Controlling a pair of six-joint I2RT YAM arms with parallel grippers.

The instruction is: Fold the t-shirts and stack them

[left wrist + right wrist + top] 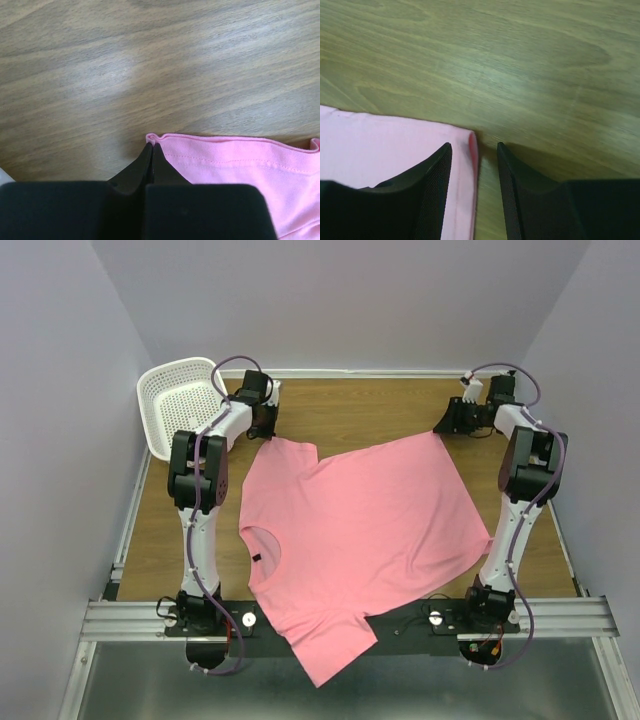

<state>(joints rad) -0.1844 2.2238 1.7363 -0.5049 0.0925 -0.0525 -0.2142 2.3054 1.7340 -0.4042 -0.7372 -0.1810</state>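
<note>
Nothing legible in any view. The small dark tag at the t-shirt collar, lower left of centre, is too tiny to read.

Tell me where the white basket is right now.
In the top view, the white basket stands tilted at the far-left corner of the table, just left of the left arm and apart from the pink t-shirt.

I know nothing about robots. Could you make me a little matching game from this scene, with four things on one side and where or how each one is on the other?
Things:
1. t-shirt
2. basket
3. left gripper
4. right gripper

States:
A. jaws open, one on each side of a shirt corner's edge
B. white, tipped up at the far left
C. jaws shut, tips at a shirt corner
D. pink, spread out over the table

Pairs: 1-D, 2-B, 3-C, 4-A
</note>
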